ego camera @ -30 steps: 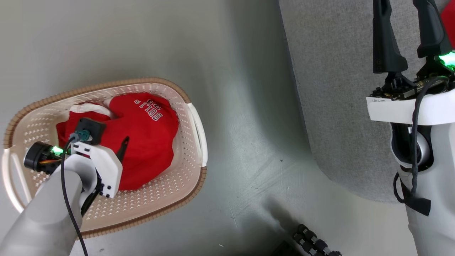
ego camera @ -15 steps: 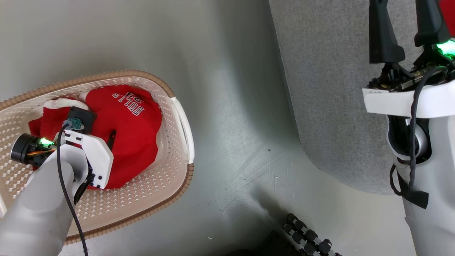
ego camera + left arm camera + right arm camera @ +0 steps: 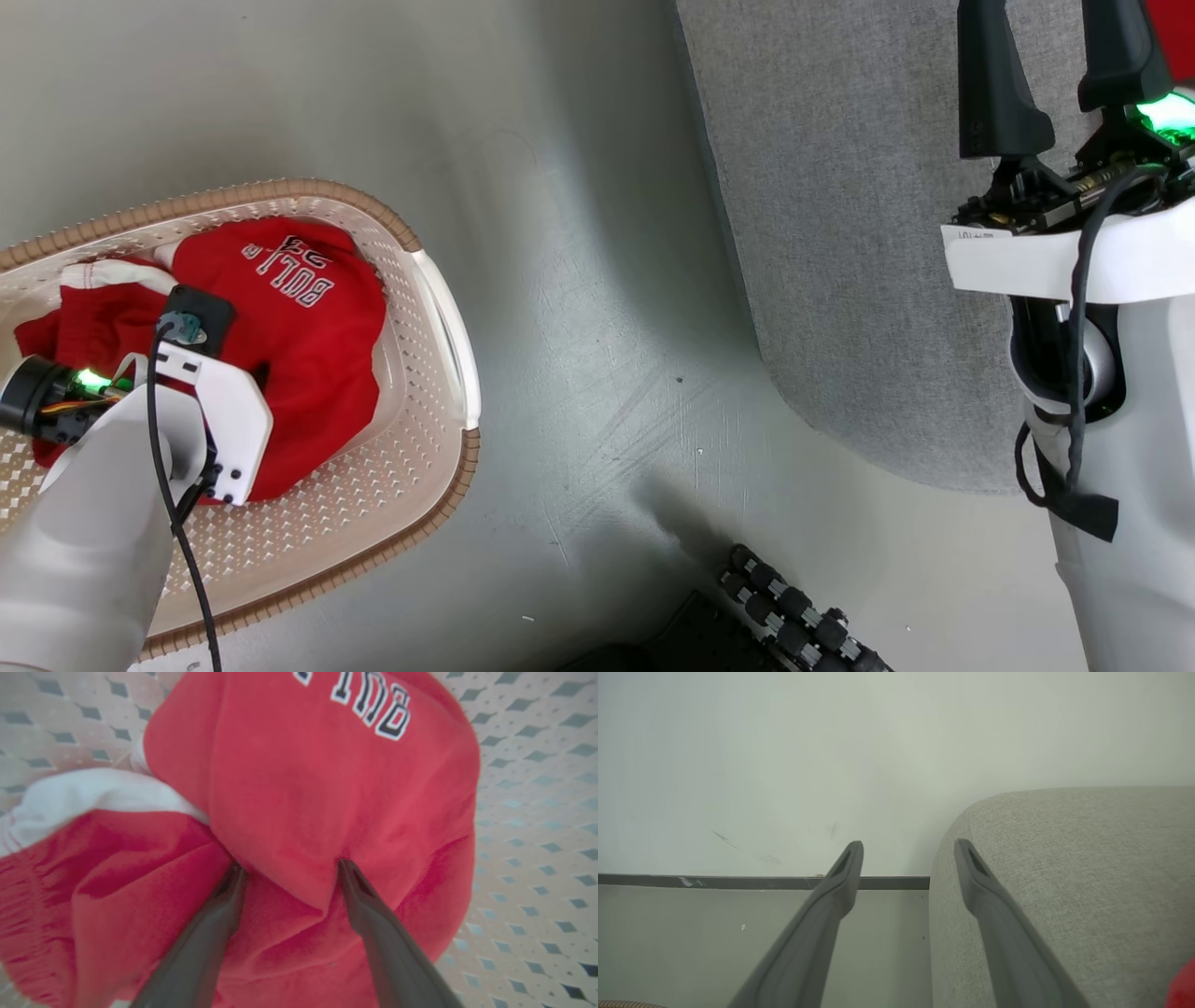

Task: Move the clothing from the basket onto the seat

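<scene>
Left end effector (image 3: 290, 865) down in the basket (image 3: 425, 439) — jaws spread wide, tips dug into the red clothing (image 3: 303, 788), a fold bulging between them, nothing clamped. Clothing heaped inside the basket on the floor (image 3: 597, 280), lettering uppermost. Right end effector (image 3: 908, 843) wide open too, empty — raised beside the grey seat (image 3: 840, 233).

- Floor (image 3: 579, 233): smooth grey-green with a dull sheen, and a shadowed band running down the middle of the head view.
- Scuffs (image 3: 644, 411): pale scratches fan across the floor low in that view, with a white fleck (image 3: 700, 452) and a dark dot (image 3: 679, 379) among them.
- Wall (image 3: 784, 742): plain off-white, with a thin dark streak (image 3: 725, 840) low down.
- Skirting (image 3: 714, 882): a dark grey strip where wall meets floor.
</scene>
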Motion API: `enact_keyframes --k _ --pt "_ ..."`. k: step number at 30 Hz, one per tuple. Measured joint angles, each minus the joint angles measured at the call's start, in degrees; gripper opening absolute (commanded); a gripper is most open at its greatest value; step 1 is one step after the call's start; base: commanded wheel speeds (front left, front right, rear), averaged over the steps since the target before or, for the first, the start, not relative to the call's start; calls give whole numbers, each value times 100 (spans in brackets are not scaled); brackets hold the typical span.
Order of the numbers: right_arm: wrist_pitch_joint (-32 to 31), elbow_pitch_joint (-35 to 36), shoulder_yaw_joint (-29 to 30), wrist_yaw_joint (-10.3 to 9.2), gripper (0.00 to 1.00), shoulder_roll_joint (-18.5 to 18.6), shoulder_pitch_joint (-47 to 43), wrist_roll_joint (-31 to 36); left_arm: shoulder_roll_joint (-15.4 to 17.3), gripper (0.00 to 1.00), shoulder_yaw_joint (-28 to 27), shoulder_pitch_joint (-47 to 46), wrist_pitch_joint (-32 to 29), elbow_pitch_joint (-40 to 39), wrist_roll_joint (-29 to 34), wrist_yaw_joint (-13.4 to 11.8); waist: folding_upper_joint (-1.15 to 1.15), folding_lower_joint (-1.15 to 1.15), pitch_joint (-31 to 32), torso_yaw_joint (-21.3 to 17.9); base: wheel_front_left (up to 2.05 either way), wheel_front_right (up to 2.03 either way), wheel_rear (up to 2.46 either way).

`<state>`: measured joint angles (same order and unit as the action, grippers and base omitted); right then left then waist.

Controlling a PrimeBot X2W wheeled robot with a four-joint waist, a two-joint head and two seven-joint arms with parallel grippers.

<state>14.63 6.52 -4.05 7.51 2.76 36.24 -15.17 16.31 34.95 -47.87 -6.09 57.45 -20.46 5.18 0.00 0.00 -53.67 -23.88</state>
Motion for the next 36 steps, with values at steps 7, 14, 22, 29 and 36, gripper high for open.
enact_keyframes --k 7,14,22,29,36 --pt "0 -18 -10 0 100 -10 66 -1 11 100 44 -99 -133 212 105 -99 0 0 -57 -53 0 0 0" --pt "0 -30 -9 0 100 -18 67 -40 0 100 163 -208 -356 426 209 -141 0 0 -96 -76 0 0 0" --pt "0 -30 7 0 100 -20 73 -198 58 5 198 -244 -321 493 244 -64 0 0 -130 -83 0 0 0" --pt "0 -30 107 -1 100 -24 103 -285 58 0 171 -344 -182 557 220 4 0 0 -128 -83 0 0 0" --pt "0 -24 118 0 100 -25 208 -332 103 0 152 -360 33 626 137 108 0 0 -99 -89 0 0 0"
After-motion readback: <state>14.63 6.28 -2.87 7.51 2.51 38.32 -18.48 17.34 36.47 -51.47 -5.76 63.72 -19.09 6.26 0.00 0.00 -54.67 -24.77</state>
